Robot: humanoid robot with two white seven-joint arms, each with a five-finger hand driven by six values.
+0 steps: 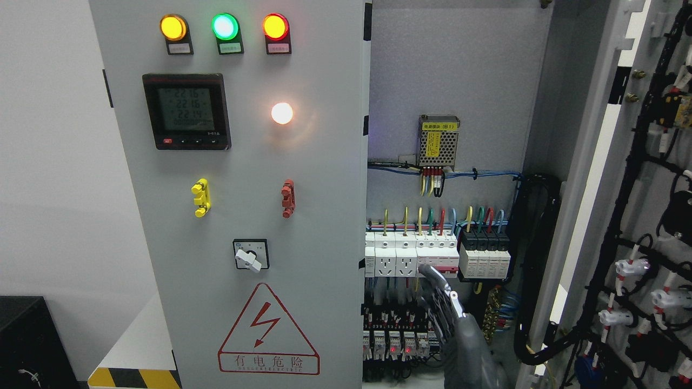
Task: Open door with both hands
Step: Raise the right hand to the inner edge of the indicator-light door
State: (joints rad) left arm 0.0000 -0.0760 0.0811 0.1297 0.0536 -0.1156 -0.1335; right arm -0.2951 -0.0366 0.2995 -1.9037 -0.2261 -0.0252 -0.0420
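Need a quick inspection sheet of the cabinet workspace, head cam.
Surface: nothing seen.
Job's things: grey metal left cabinet door closed, lamps lit; grey right cabinet door swung open to the right.
Clutter: nothing seen.
Grippers: right robot hand raised in front of the white breaker row, fingers extended, holding nothing; left not in view.
Cables: coloured wires into the breakers; thick black conduit at the hinge side.
Surroundings: white wall; black box lower left; yellow-black hazard stripe.

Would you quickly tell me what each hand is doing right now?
Hand inside the cabinet: side unclear, fingers extended, holding nothing.
Other hand: cannot be told.
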